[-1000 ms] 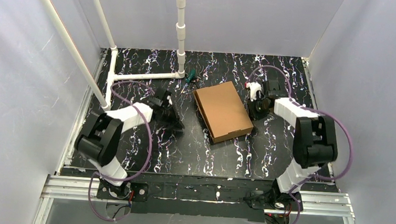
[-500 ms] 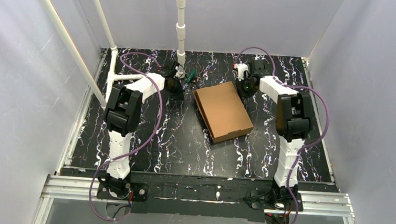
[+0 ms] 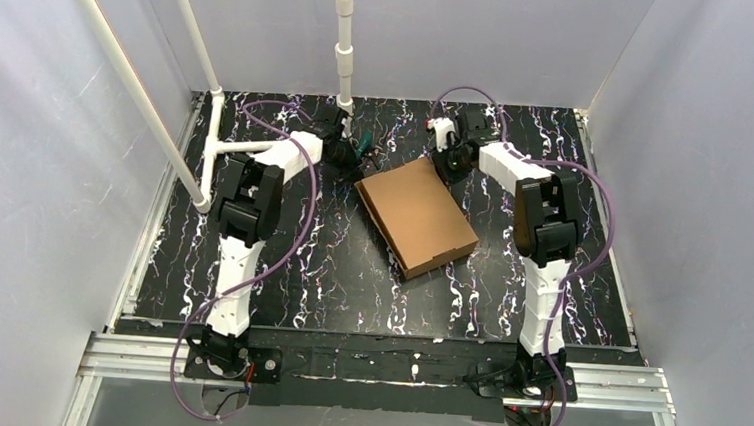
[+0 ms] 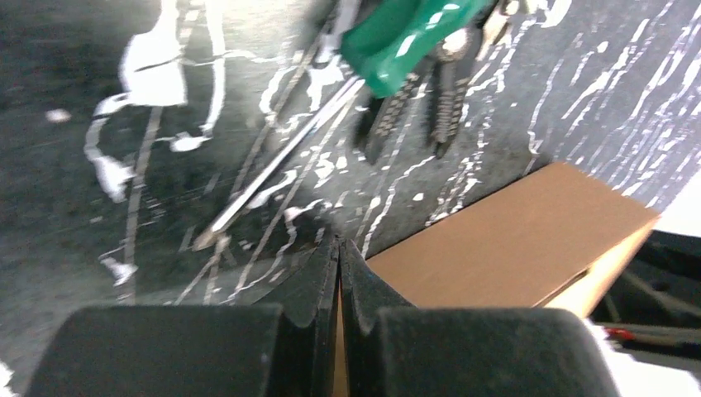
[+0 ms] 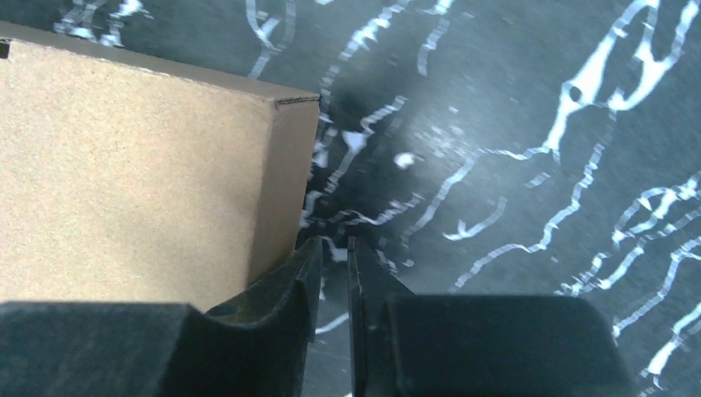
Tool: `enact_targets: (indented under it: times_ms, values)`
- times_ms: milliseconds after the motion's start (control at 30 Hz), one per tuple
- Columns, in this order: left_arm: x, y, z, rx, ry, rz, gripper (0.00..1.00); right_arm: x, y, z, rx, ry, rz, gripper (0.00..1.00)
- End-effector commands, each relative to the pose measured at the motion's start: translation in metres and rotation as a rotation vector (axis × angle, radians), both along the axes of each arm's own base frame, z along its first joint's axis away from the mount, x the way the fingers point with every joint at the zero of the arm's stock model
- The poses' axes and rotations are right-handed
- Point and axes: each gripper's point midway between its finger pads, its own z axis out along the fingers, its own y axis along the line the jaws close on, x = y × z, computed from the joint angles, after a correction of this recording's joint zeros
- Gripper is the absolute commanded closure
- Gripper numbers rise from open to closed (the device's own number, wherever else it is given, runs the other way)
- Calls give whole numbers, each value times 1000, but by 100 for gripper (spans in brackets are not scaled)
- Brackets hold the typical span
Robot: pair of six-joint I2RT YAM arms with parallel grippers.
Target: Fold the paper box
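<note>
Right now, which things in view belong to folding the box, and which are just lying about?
Job in hand:
- paper box
- left tool
- right tool

Lying about:
- green-handled implement
- white pipe frame

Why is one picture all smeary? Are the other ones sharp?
Left wrist view: blurred, with the green tool handle and the table streaks smeared. Right wrist view: sharp, the box edge crisp, a dark shadow beside it. Top view: clear and evenly lit.

Lab robot enclosure: white panel walls (image 3: pixel 718 147), marbled tabletop (image 3: pixel 348 281).
</note>
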Motion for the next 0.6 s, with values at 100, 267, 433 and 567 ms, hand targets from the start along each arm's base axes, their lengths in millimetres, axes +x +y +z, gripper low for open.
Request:
enact_targets:
  times_ms: [100, 267, 433, 567]
  values:
    - [3, -60, 47, -131, -53, -55, 100, -35, 23, -17, -28, 72, 31, 74]
    - [-1, -14, 46, 10, -31, 52, 100, -23, 1, -18, -91, 38, -65, 74]
    - [-21, 28, 54, 71, -60, 81, 100, -24, -7, -19, -81, 50, -74, 74]
    - [-47, 44, 61, 125, -116, 15, 100, -30, -4, -21, -65, 66, -55, 74]
